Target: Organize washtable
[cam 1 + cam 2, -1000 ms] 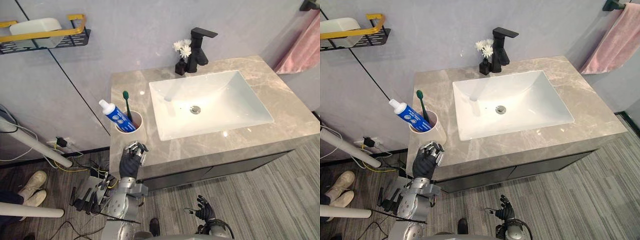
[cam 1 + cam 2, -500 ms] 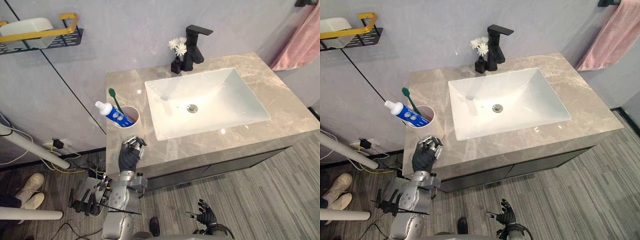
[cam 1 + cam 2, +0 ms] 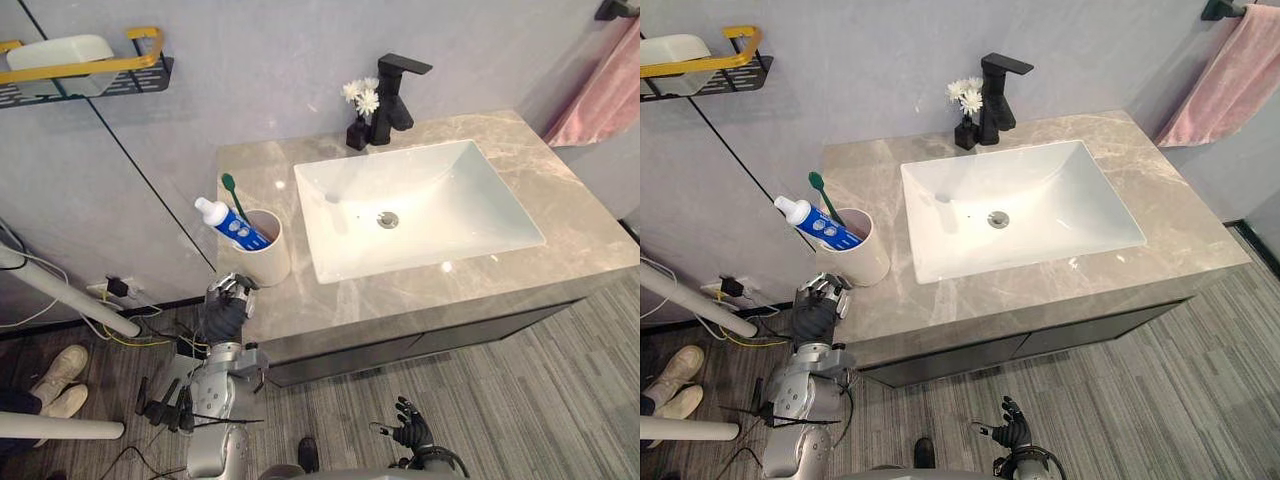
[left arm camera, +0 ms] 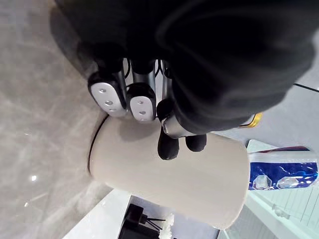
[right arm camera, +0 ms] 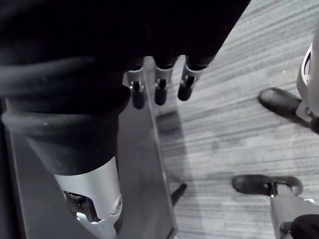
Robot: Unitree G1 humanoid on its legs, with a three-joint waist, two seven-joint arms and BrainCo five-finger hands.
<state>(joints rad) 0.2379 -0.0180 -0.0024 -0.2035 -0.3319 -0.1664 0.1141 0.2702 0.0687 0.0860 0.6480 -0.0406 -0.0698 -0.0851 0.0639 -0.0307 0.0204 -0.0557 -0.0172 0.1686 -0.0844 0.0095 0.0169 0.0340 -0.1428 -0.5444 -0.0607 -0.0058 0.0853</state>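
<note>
On grey marble worktop (image 3: 560,230), beige round cup (image 3: 268,262) is standing upright; your left robot hand (image 3: 225,310) is right at the cup's side, fingers curled, empty.

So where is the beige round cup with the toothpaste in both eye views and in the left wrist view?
Left eye view: the beige round cup stands on the grey marble counter, left of the white sink.
Right eye view: the cup is in the same spot, at the counter's left front corner.
Left wrist view: the cup is seen close, from its side.
Shared landmark: the blue-and-white toothpaste tube sticking out of it.
</note>
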